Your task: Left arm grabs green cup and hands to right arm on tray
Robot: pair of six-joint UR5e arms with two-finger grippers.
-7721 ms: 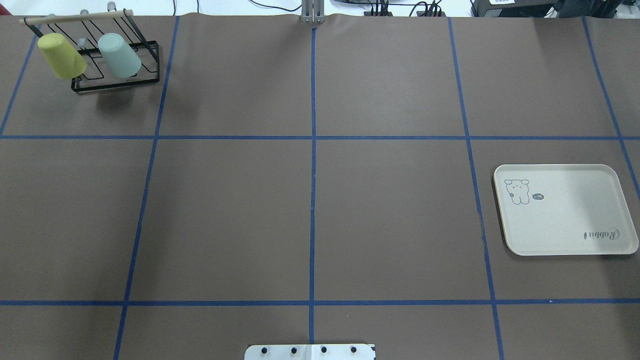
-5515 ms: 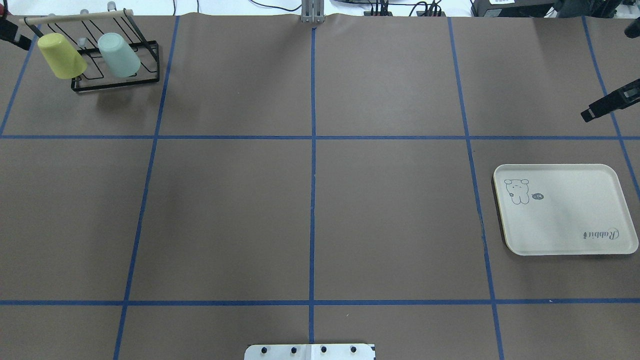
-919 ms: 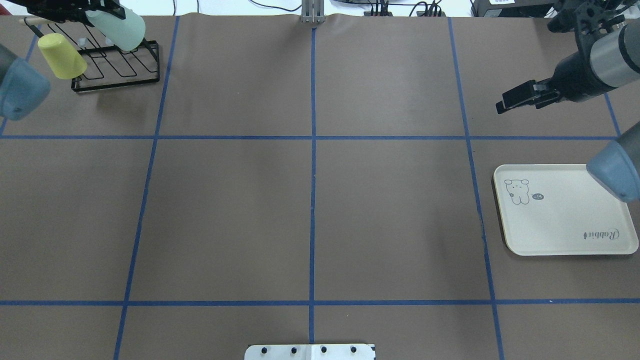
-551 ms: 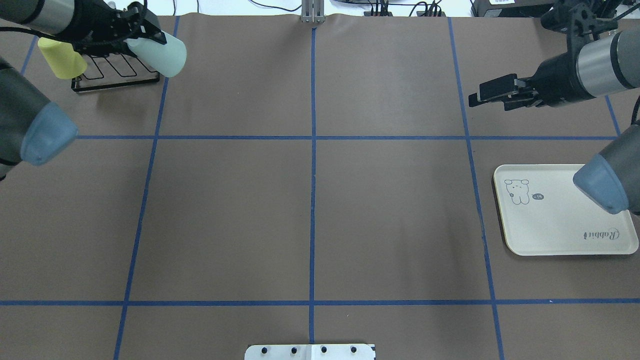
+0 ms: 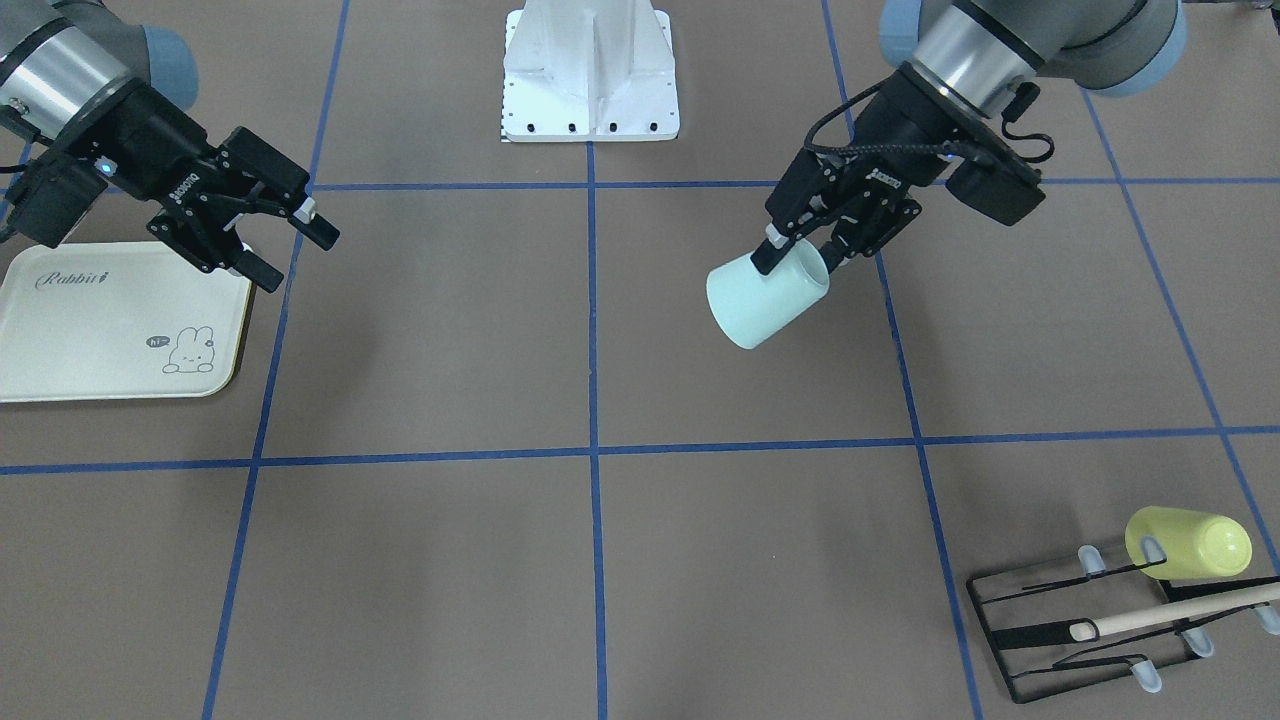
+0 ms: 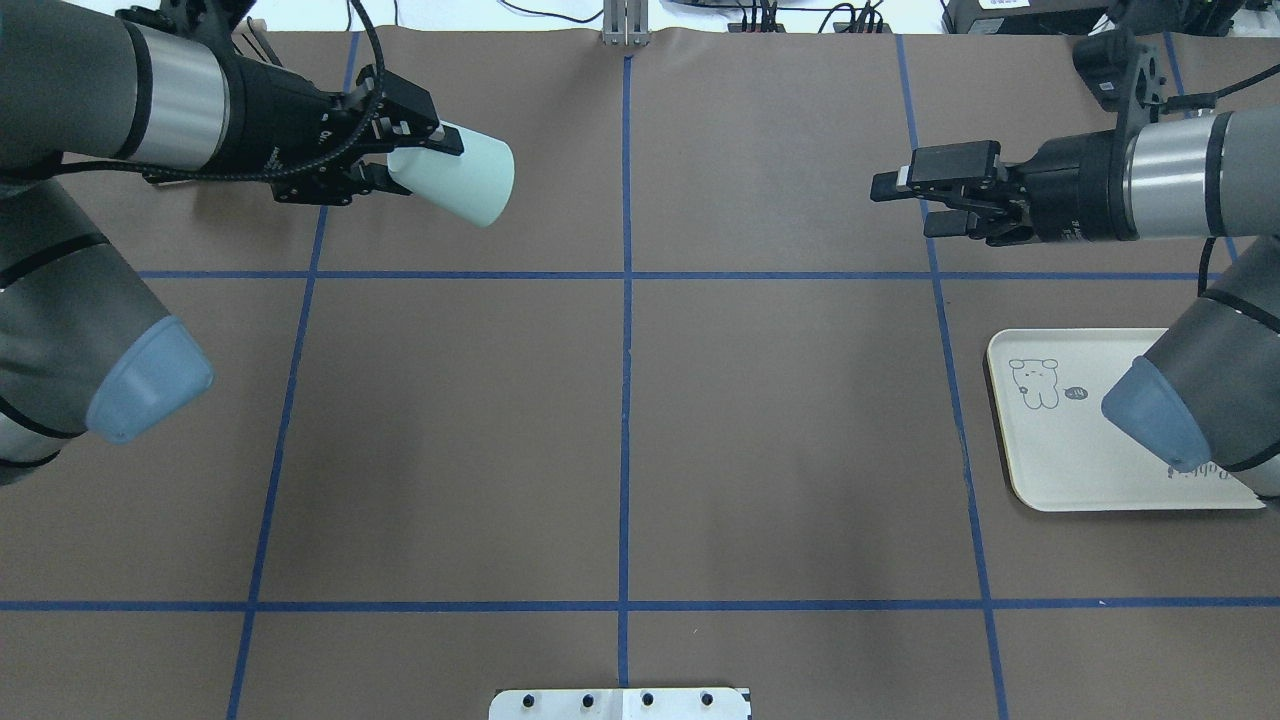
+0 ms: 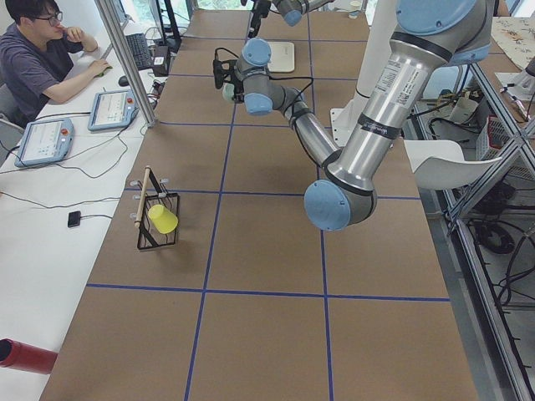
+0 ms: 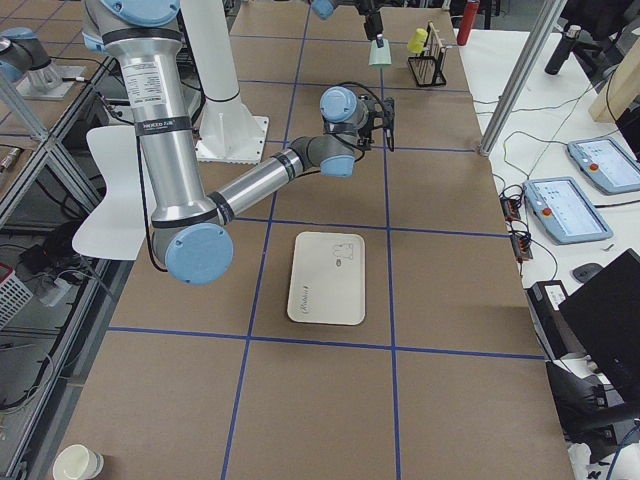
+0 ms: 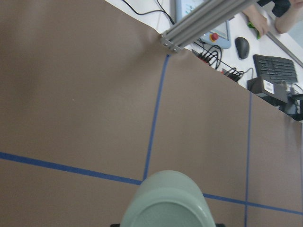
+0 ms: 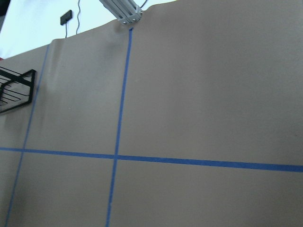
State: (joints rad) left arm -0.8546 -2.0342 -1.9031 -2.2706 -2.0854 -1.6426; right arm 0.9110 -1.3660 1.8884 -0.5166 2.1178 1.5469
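Tray [image 6: 1060, 460] waits at 4 o'clock. Farther out at 11 o'clock, the left gripper [image 6: 415, 165] is clamped on the green cup [image 6: 462, 180], now off the wire rack [image 5: 1100, 627] and swinging centreward. The right gripper [image 6: 905, 207] at 2 o'clock, fingers spread, has advanced. We judge handover next.

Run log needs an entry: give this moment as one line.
left gripper: shut on pale mint-green plastic cup, airborne | right gripper: open, empty | cream rectangular tray: no cup

The green cup [image 6: 458, 180] is pale mint, the tray [image 5: 80, 340] cream, the table [image 6: 450, 430] brown with blue grid lines.
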